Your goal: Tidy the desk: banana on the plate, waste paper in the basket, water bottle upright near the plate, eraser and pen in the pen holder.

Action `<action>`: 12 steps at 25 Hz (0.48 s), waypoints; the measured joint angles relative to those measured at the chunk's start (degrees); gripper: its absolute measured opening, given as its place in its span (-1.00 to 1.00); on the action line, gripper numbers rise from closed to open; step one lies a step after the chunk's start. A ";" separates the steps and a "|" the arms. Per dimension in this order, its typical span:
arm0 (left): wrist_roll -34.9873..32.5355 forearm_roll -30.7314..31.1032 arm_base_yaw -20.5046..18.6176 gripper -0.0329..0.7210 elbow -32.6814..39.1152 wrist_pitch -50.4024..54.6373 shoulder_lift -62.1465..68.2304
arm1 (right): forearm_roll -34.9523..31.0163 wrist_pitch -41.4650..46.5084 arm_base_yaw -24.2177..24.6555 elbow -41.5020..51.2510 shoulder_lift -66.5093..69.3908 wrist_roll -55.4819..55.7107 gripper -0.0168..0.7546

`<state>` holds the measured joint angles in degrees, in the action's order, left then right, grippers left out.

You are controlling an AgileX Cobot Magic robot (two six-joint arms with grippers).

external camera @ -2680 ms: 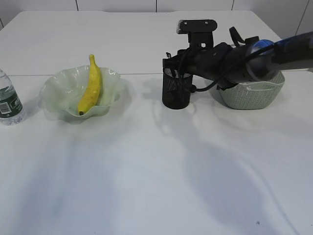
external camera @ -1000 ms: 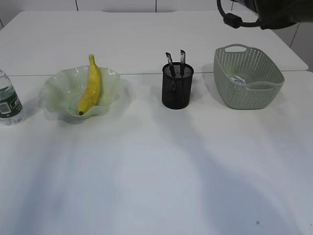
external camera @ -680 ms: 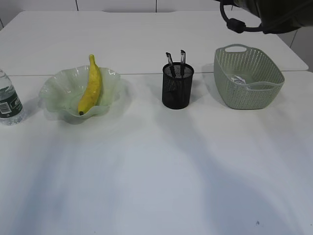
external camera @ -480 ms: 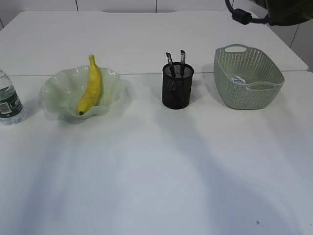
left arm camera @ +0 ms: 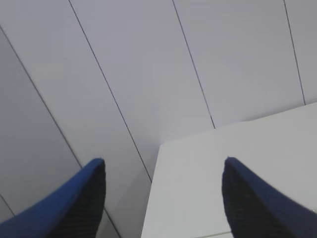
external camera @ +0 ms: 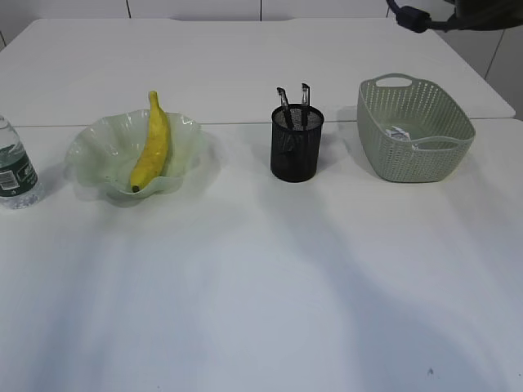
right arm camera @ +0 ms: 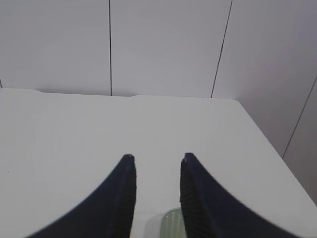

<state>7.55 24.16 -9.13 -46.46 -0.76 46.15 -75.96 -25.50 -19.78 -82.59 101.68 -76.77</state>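
Observation:
The yellow banana (external camera: 152, 147) lies in the pale green wavy plate (external camera: 90, 155). Left of the plate, at the frame's edge, the water bottle (external camera: 12, 167) stands upright. The black mesh pen holder (external camera: 297, 151) has two pen (external camera: 304, 96) tops sticking out; the eraser is hidden. Waste paper (external camera: 398, 132) lies inside the green basket (external camera: 425, 155). My left gripper (left arm camera: 164, 159) is open and empty, facing a wall and a table corner. My right gripper (right arm camera: 157, 155) is open with nothing between its fingers, high above the basket's rim (right arm camera: 173, 223).
Only a dark piece of the right arm and its cable (external camera: 421, 15) shows at the top right corner of the exterior view. A second white table (external camera: 245, 65) stands behind the work table. The left arm is out of the exterior view.
The right arm has lifted away from the pen holder and drawn back up and to the right, almost out of the exterior view. Nothing on the table has moved.

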 joint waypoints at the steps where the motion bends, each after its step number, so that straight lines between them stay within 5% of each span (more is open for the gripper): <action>1: 0.00 -0.13 -0.46 0.47 0.00 0.29 -0.77 | -0.55 0.00 0.00 0.00 -0.40 -0.65 -0.35; 12: 0.00 -3.44 -2.82 0.47 0.00 7.39 -9.54 | -6.62 0.00 0.00 0.18 -4.94 -6.58 -0.35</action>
<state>7.55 20.72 -11.95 -46.46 6.62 36.61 -82.58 -25.50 -19.78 -82.41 96.74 -83.35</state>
